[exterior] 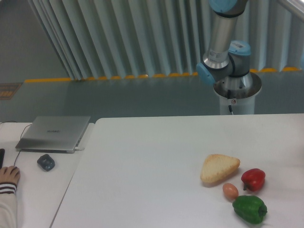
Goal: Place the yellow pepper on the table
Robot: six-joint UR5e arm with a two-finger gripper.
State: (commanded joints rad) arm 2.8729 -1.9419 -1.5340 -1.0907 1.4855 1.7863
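Above the table [156, 152], claw out of view

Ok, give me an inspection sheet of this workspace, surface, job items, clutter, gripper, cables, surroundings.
Surface: white table, smooth, bare over most of its top.
Job's things: yellow pepper, nothing seen.
Clutter: bread wedge, red pepper, egg and green pepper grouped near the table's front right.
Grippers: nothing seen; only the arm's base and lower joints show behind the table.
Cables: thin cable on the side desk by the laptop.
Surroundings: side desk with mouse and a person's hand; ribbed wall panels; yellow floor line.
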